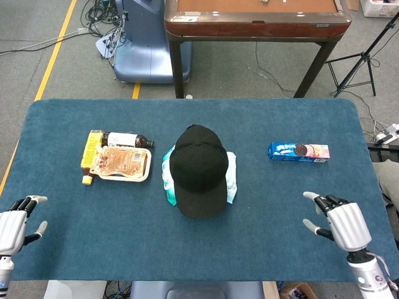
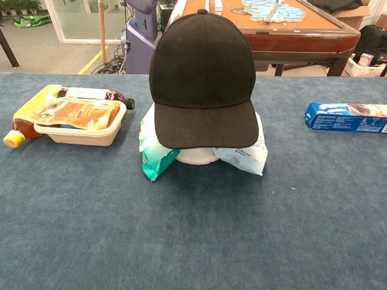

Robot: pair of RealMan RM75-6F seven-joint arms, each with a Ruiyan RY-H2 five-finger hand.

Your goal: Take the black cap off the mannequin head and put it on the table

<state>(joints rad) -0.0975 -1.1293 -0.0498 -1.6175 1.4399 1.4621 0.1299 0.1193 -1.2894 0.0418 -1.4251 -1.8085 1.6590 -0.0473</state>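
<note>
The black cap (image 1: 199,168) (image 2: 203,75) sits on the mannequin head at the table's middle, brim toward me; the head's white base (image 2: 195,156) shows under the brim. My right hand (image 1: 336,223) hovers over the table's near right part, fingers spread, holding nothing, well right of the cap. My left hand (image 1: 14,227) is at the near left edge, fingers apart and empty. Neither hand appears in the chest view.
A green and white wipes packet (image 2: 156,154) lies under and around the mannequin base. A tray with a pouch (image 1: 121,164) and a brown bottle (image 1: 124,139) lie left of the cap. A blue cookie box (image 1: 298,151) lies to the right. The blue table cloth (image 1: 262,205) surrounds them.
</note>
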